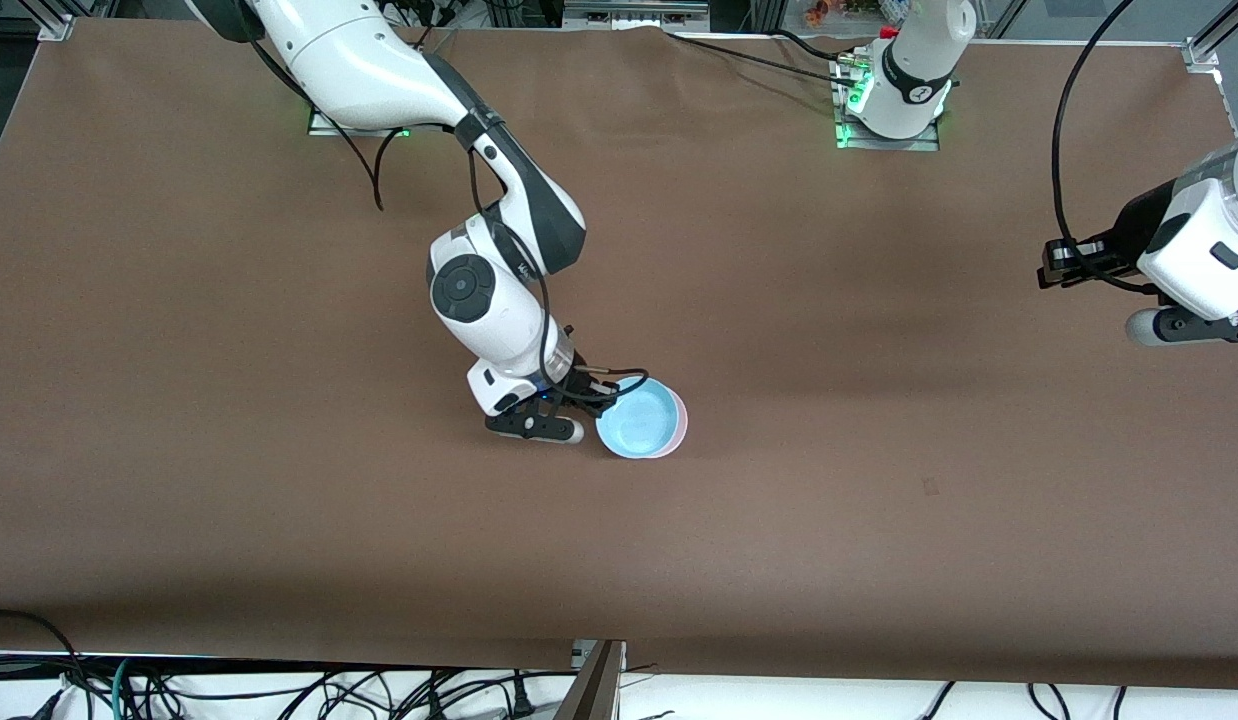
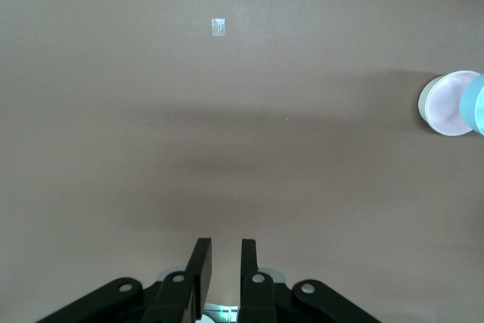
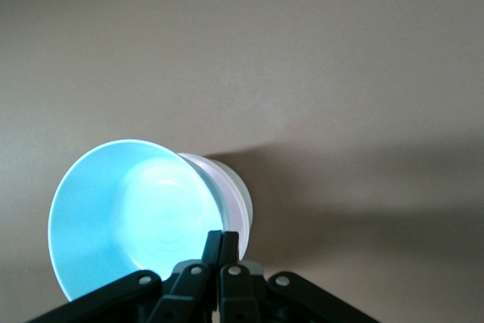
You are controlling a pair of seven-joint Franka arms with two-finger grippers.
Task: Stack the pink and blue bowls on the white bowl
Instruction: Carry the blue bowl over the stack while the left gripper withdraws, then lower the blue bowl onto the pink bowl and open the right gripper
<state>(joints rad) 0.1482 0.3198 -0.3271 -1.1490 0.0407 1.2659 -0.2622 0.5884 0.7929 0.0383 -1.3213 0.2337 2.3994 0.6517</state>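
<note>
Near the middle of the brown table (image 1: 879,500), the right gripper (image 1: 591,395) had its jaws closed on the rim of the blue bowl (image 1: 639,418), which sat tilted over the pink bowl (image 1: 681,425) and the white bowl (image 3: 243,196) beneath it. The bowls looked light, stiff and smooth, likely slippery; a thin rim pinch seemed the natural hold. The left gripper (image 2: 222,259) waited over bare table at the left arm's end, jaws slightly parted and empty
</note>
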